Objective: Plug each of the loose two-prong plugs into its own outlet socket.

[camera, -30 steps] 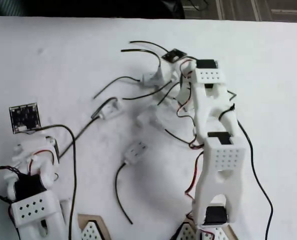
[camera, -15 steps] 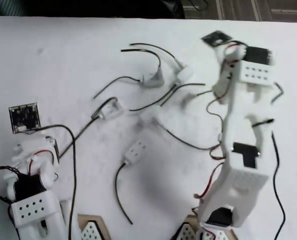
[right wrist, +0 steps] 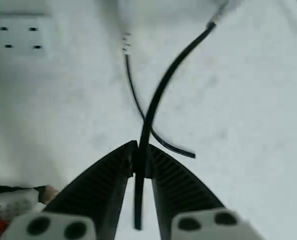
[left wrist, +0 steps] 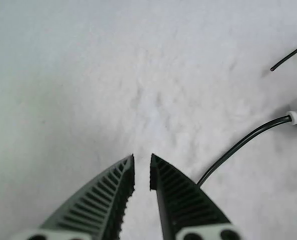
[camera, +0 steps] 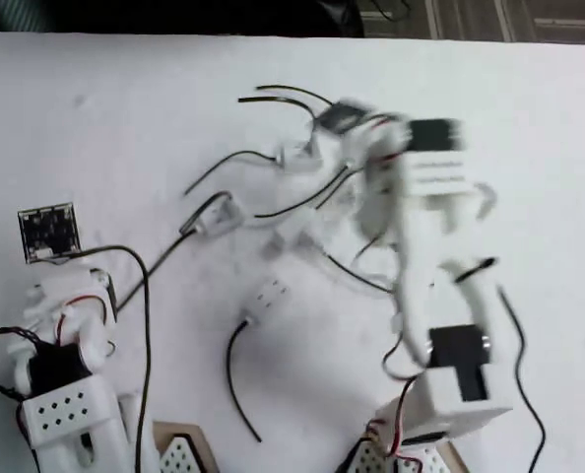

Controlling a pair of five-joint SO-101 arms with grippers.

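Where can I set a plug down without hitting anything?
Bare table at the far left beyond the left arm, and at the far right past the right arm. The middle is crowded: plugs, sockets and cables tangle there, and the right gripper is shut on one cable.

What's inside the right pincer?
A thin black cable is pinched in the right pincer and runs out past its tips. What hangs on the cable's far end is too blurred to tell.

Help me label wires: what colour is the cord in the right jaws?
Black; the cord shows best in the right wrist view.
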